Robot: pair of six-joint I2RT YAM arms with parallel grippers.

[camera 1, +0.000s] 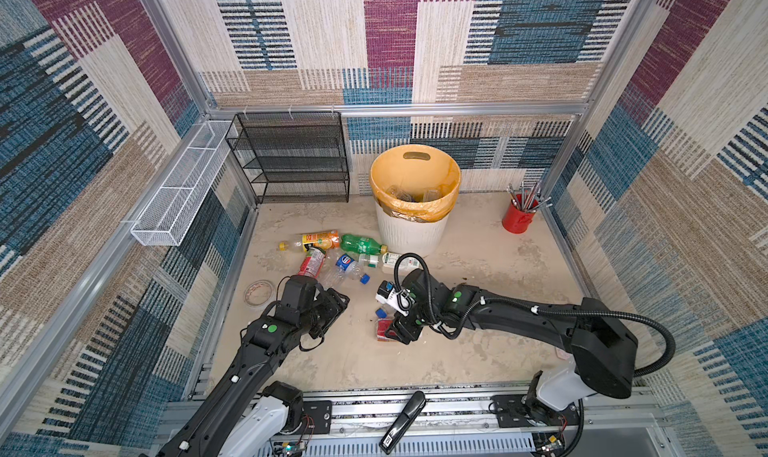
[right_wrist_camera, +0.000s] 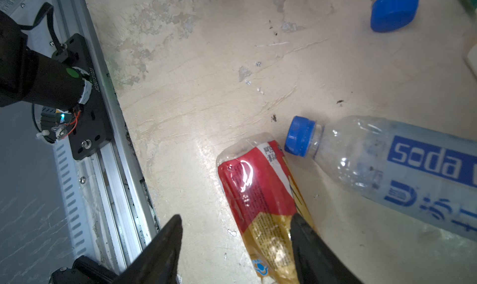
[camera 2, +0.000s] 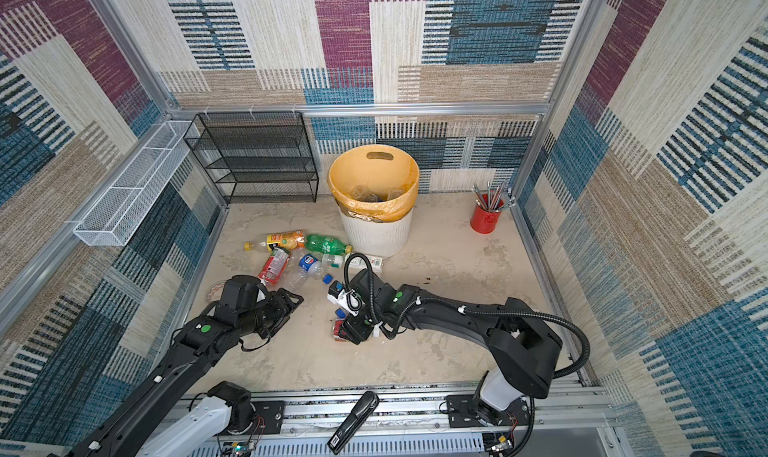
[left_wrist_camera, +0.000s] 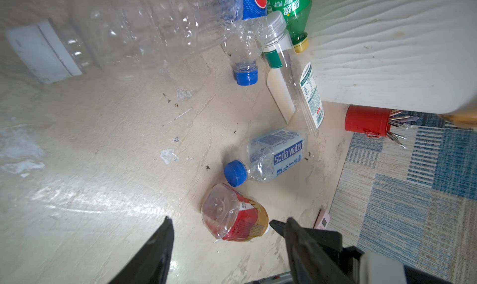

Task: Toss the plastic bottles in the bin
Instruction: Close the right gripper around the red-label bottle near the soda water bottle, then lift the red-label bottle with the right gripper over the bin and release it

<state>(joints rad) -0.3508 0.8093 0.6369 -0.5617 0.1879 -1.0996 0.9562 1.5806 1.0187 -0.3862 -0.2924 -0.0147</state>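
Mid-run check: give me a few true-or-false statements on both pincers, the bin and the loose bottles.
1. The left pincer is open and empty. True.
2. The right pincer is clamped on the soda water bottle. False: it is open, over the flattened red-labelled bottle.
3. The green bottle stands upright. False: it lies on its side near the bin.
4. Clear plastic items lie inside the bin. True.
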